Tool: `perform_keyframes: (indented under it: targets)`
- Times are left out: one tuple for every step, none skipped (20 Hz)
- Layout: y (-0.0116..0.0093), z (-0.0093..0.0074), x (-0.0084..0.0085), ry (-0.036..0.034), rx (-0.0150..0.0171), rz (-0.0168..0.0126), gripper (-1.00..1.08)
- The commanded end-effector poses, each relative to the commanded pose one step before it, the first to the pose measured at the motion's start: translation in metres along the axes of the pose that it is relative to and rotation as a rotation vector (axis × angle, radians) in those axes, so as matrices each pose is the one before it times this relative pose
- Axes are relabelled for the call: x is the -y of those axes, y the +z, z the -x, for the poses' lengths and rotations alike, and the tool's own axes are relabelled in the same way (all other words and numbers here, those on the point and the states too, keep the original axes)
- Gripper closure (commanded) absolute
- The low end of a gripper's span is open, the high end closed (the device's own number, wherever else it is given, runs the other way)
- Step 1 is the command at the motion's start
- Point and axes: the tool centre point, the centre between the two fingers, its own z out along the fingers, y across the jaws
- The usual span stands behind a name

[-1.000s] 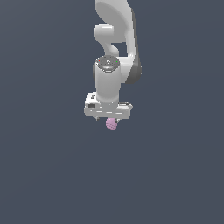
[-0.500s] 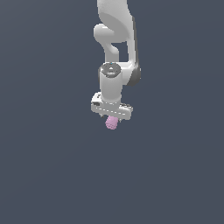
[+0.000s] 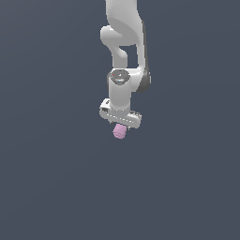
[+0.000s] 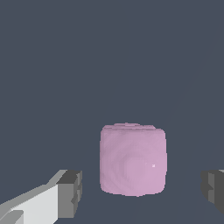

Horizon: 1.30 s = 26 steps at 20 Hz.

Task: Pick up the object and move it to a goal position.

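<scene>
The object (image 3: 119,132) is a small pale pink-purple rounded lump and shows just below the white hand in the exterior view. My gripper (image 3: 120,125) is right above it, pointing down. In the wrist view the object (image 4: 133,159) sits between my two grey fingertips (image 4: 72,192), with a clear gap on each side. My gripper (image 4: 141,192) is open around the lump and does not touch it. In the exterior view the fingers are mostly hidden by the hand and the lump.
A plain dark grey-blue surface (image 3: 56,187) fills both views. No other objects, containers or edges show.
The hand has turned a little about its own axis, so its crossbar now slants. The wrist joint above it has come slightly lower. The lump stays in the same place.
</scene>
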Motion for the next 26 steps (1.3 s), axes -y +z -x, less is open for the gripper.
perform_keyframes:
  targets:
    - [0.00017,-0.00013,0.00001,0.00018,-0.00041,-0.00015,-0.92]
    - [0.00102,0.00007,0.00004,0.00000,0.00000,0.00000,-0.92]
    - [0.00169,0.00012,0.00007,0.00000,0.00000,0.00000,-0.92]
    - [0.00233,0.00004,-0.00026,0.00069,-0.00003,-0.00005,-0.92]
    - [0.00302,0.00022,0.00012,0.00000,0.00000,0.00000,-0.92]
    - [0.00365,0.00014,-0.00021,0.00069,-0.00004,-0.00004,-0.92]
    - [0.00428,0.00019,-0.00019,0.00069,-0.00004,-0.00004,-0.92]
    - [0.00492,0.00036,0.00018,0.00000,0.00000,0.00000,-0.92]
    - [0.00545,0.00021,-0.00028,0.00097,-0.00005,-0.00006,-0.92]
    - [0.00522,0.00020,-0.00013,0.00069,-0.00004,-0.00005,-0.92]
    - [0.00460,0.00024,0.00021,0.00000,0.00000,0.00000,-0.92]
    - [0.00392,0.00001,-0.00014,0.00069,-0.00003,-0.00007,-0.92]
    - [0.00328,0.00004,0.00020,0.00000,0.00000,0.00000,-0.92]
    - [0.00259,-0.00017,-0.00016,0.00068,-0.00002,-0.00011,-0.92]
    - [0.00198,-0.00009,0.00017,0.00000,0.00000,0.00000,-0.92]
    - [0.00138,-0.00011,0.00014,0.00000,0.00000,0.00000,-0.92]
    - [0.00081,-0.00008,0.00009,0.00000,0.00000,0.00000,-0.92]
    - [0.00027,-0.00003,0.00003,0.00000,0.00000,0.00000,-0.92]
    - [0.00000,0.00000,0.00000,0.00000,0.00000,0.00000,1.08]
    - [0.00000,0.00000,0.00000,0.00000,0.00000,0.00000,1.08]
    - [0.00000,0.00000,0.00000,0.00000,0.00000,0.00000,1.08]
    - [0.00000,0.00000,0.00000,0.00000,0.00000,0.00000,1.08]
    - [0.00000,0.00000,0.00000,0.00000,0.00000,0.00000,1.08]
    - [0.00000,0.00000,0.00000,0.00000,0.00000,0.00000,1.08]
    - [0.00000,0.00000,0.00000,0.00000,0.00000,0.00000,1.08]
    - [0.00000,0.00000,0.00000,0.00000,0.00000,0.00000,1.08]
